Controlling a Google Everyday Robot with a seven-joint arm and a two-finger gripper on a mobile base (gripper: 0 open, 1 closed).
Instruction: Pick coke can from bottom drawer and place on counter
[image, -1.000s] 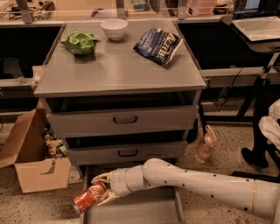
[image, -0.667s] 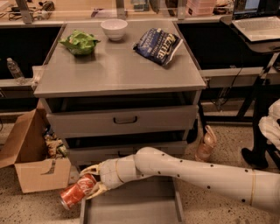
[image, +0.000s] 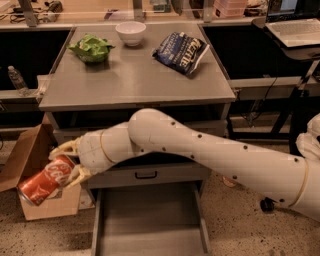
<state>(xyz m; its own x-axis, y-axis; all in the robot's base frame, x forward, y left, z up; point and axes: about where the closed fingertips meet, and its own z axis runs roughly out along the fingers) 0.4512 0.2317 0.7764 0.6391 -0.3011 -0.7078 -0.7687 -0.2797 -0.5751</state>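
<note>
Left of the open drawer (image: 150, 225), by the box (image: 25, 150): claw (image: 65, 162) pinching can (image: 42, 180), tilted, below desk (image: 135, 80) top.

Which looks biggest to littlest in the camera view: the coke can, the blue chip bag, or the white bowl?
Blue chip bag and coke can: look alike, and the can, held by the gripper left of the cabinet, is nearer the camera, so unranked.
Then the white bowl, smallest.
</note>
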